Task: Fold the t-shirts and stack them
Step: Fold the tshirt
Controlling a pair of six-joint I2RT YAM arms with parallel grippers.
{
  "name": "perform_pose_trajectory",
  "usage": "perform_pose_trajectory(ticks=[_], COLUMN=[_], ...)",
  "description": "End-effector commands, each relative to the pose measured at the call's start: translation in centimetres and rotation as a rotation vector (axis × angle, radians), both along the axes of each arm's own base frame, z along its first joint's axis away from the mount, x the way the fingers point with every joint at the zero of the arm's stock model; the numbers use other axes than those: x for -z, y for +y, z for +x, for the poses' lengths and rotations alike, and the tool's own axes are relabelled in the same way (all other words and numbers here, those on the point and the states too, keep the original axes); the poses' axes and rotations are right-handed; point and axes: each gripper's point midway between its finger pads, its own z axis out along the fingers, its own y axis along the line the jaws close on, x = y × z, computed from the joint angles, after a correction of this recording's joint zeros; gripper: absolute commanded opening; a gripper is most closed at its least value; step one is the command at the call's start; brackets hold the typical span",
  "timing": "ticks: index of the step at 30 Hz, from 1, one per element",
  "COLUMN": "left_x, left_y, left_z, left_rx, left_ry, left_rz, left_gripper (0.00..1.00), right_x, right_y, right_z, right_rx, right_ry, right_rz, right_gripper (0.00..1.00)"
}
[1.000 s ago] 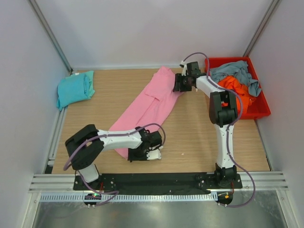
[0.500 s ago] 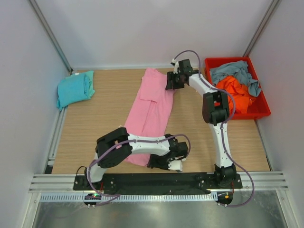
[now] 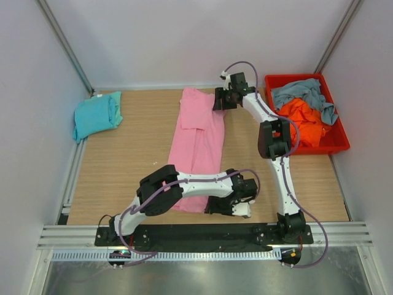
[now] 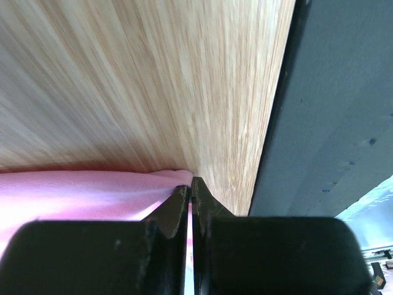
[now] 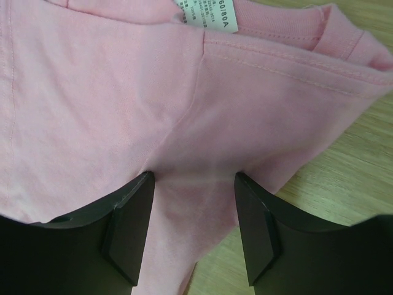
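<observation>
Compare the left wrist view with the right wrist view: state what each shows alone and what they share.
Only the left wrist: the left tool shut on an edge of the pink t-shirt, beside the black base plate. Only the right wrist: the right tool, fingers apart over the cloth, plus the shirt's size label and collar. Both: the pink t-shirt and the wooden table.

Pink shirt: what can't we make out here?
- Top view: pink shirt near end, partly hidden under the left arm.
- Left wrist: most of the shirt, cut off by the frame edge and black jaws.
- Right wrist: size label, cut by top edge.
</observation>
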Motion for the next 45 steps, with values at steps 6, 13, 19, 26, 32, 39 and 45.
perform_pose_trajectory(ticks=[6, 13, 19, 26, 32, 39, 45], left_x=[1.2, 0.2, -6.9, -16.2, -16.6, -11.0, -7.7], left_y=[-5.6, -7.8, -8.7, -4.4, 0.8, 8.8, 12.6], left_z=[0.8, 1.4, 0.7, 1.8, 8.0, 13.9, 13.6], left_rx=[0.043, 0.068, 0.006, -0.183, -0.673, -1.458, -1.777], left_ry=[-0.017, -0.084, -0.118, -0.217, -0.138, 0.096, 0.247], left_rz=[-0.117, -0.149, -0.336, -0.592, -0.636, -0.708, -0.727], left_gripper=[0.01, 0.21, 0.74, 1.0, 1.0, 0.86, 0.79], right_x=[-4.2, -9.0, -19.1, -23.1, -15.6, -7.7, -4.0], right_y=[0.0, -2.9, -7.1, -11.6, -9.0, -7.0, -6.2], right_z=[2.2, 2.7, -0.8, -11.8, -22.5, -31.5, -36.5], right_rx=[-0.009, 0.031, 0.074, 0.195, 0.125, 0.13, 0.247], right_ry=[-0.107, -0.163, -0.298, -0.356, -0.003, 0.39, 0.643], right_rz=[0.059, 0.118, 0.097, 0.082, 0.235, 0.443, 0.603], right_gripper=[0.61, 0.62, 0.63, 0.64, 0.64, 0.66, 0.68])
